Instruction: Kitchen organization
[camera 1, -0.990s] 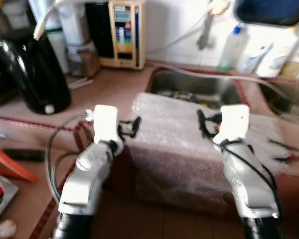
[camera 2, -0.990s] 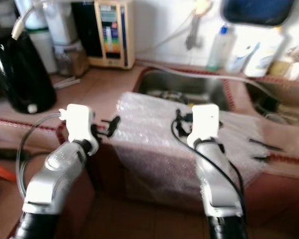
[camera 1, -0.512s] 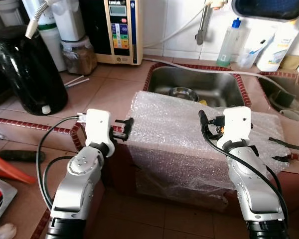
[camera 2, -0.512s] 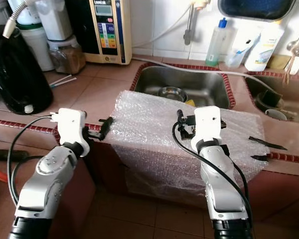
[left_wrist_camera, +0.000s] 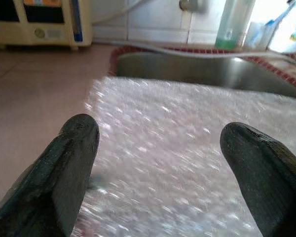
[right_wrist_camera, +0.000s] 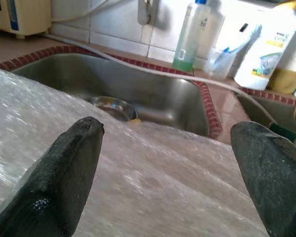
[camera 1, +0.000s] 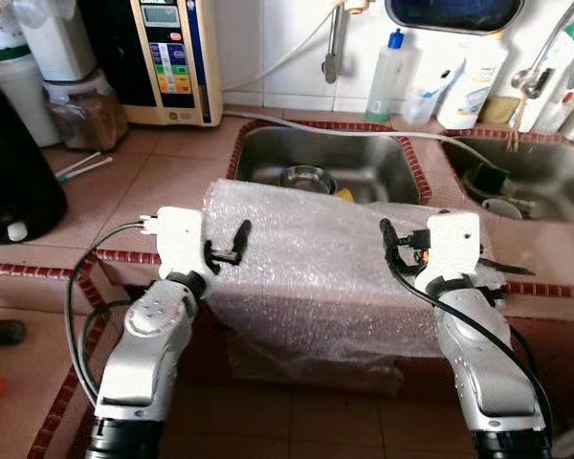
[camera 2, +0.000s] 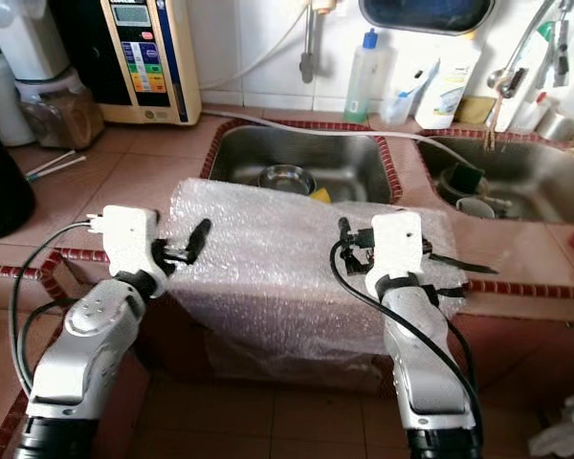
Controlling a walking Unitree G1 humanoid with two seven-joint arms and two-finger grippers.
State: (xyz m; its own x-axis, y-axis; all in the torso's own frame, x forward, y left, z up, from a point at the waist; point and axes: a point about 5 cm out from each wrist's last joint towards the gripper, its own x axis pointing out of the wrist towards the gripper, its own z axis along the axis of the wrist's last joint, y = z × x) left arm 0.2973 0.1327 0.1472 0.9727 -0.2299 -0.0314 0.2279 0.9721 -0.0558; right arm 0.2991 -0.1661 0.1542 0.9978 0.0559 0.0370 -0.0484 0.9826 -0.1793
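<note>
A sheet of bubble wrap [camera 1: 311, 277] lies over the tiled counter's front edge and hangs down before the sink [camera 1: 359, 153]. My left gripper [camera 1: 237, 243] hovers open at the sheet's left edge, its fingers [left_wrist_camera: 74, 163] spread just above the wrap with nothing between them. Over the sheet's right part my right gripper [camera 1: 390, 251] is open too, fingers [right_wrist_camera: 64, 168] wide apart above the wrap [right_wrist_camera: 138, 182]. A small steel bowl [camera 1: 305, 178] sits in the sink behind the sheet.
A cream water unit [camera 1: 167, 57], a jar [camera 1: 81, 110] and a black kettle [camera 1: 10, 182] stand back left. Soap bottles [camera 1: 386, 76] line the wall behind the sink. A second basin [camera 1: 526, 182] lies to the right. Tiled floor shows below.
The camera has swung, so the whole scene sits further left and is sharp now. Both grippers keep their open pose over the bubble wrap.
</note>
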